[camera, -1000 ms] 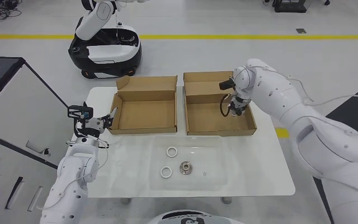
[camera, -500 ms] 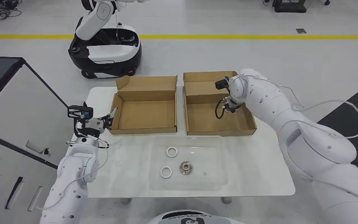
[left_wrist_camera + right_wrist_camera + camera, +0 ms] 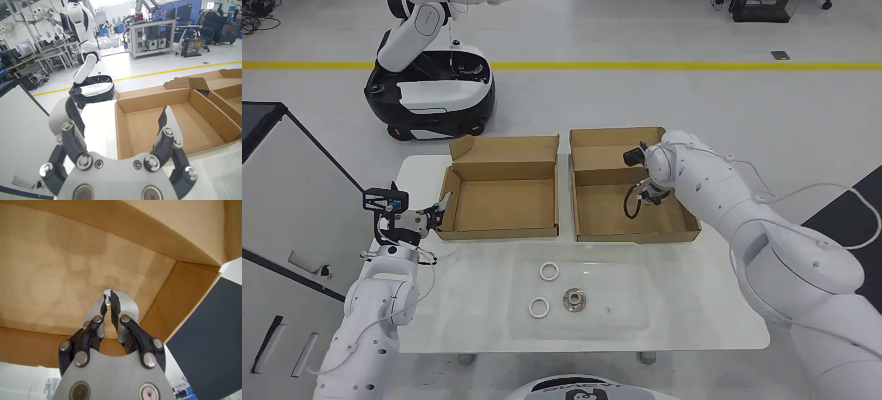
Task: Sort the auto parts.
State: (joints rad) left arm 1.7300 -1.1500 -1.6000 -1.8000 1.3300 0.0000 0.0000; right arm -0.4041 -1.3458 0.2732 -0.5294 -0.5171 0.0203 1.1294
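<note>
right hand [image 3: 108,302] is clamped on a small bolt [image 3: 107,297] by its threaded shank, above the right box [image 3: 47,266] floor. bolt looks stiff, light, slippery (judged); grip mid-shank. left hand [image 3: 122,121] spread wide, empty.

Qty: 2 cardboard boxes [image 3: 504,205] [image 3: 602,215], 2 white rings [image 3: 550,271] [image 3: 539,307], 1 metal hub [image 3: 572,299], 1 bolt [image 3: 107,298].

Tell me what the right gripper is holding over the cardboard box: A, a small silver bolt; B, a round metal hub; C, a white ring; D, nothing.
A: the right wrist view shows the right gripper shut on a small silver bolt, above the floor of the cardboard box.
</note>
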